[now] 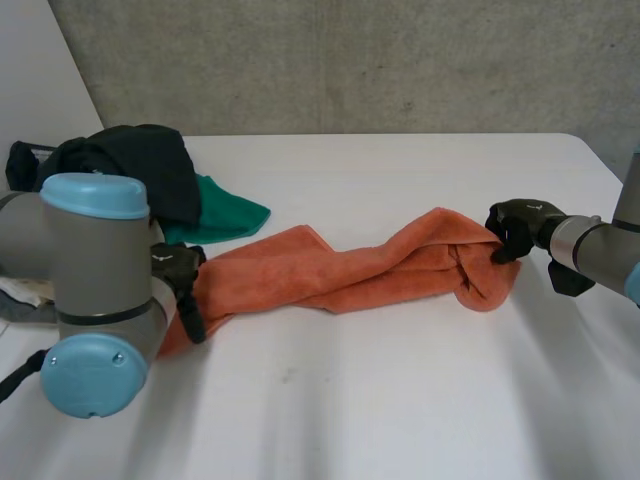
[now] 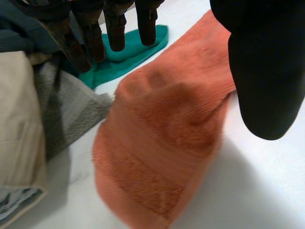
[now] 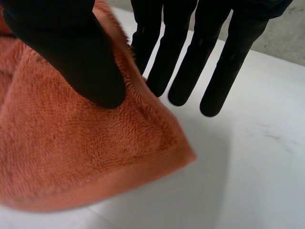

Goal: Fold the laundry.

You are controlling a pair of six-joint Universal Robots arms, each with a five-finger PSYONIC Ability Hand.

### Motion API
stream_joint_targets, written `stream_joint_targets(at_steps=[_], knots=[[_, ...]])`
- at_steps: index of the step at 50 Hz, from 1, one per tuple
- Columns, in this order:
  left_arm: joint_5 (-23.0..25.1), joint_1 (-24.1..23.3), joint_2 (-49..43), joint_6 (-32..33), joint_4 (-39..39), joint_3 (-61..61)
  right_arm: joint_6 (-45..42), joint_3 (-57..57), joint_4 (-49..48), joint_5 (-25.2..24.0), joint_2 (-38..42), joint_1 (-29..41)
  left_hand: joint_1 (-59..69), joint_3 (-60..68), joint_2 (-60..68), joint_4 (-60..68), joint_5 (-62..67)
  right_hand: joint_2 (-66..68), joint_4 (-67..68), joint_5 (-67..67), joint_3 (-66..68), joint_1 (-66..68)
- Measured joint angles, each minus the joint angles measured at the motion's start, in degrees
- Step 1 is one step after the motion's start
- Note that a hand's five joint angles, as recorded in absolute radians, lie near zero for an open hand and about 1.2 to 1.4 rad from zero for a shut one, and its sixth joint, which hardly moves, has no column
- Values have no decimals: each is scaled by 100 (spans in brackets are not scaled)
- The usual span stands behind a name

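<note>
From the right wrist, straight fingers [image 3: 219, 62] and thumb of the right hand [image 3: 71, 57] pinch the orange towel [image 3: 71, 157] at a corner. From the left wrist, the left hand [image 2: 262, 71] is released, spread over the other end. The head view shows the towel twisted across the tabletop [image 1: 400, 400], with a laundry pile [image 1: 140, 160] beside it.

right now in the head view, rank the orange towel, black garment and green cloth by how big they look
1. orange towel
2. black garment
3. green cloth, partly tucked under the black garment
</note>
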Motion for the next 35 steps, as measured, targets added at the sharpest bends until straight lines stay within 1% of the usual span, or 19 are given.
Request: stream_joint_targets(at_steps=[2,4,6,10,14,18,24,35], knots=[[74,134,79,194,199,-186,320,23,-36,-190,-35,-72,67,43,47,70,28,159,267,130,234,0],[163,235,149,397,345,-344,428,121,-97,-254,-150,-103,203,153,179,212,91,159,288,129,247,0],[274,327,221,639,476,-510,419,284,-190,-262,-356,-109,623,532,550,605,461,159,288,130,248,0],[496,467,362,1120,674,-837,93,812,-464,-142,-972,-55,1518,1390,1397,1469,1328,159,288,130,248,0],[721,531,472,1496,846,-1133,-417,1396,-792,34,-1529,5,1680,1616,1621,1714,1568,159,303,129,248,0],[857,517,478,1741,987,-1298,-793,1793,-1038,149,-1810,26,1660,1603,1610,1688,1533,159,308,130,248,0],[856,477,311,2028,1141,-1360,-1052,2087,-1250,267,-1936,30,1660,1603,1610,1682,1531,159,309,130,248,0],[747,484,-126,2269,1397,-1194,-1052,2121,-1317,297,-1932,6,1733,1686,1702,1759,1621,159,309,129,248,0]])
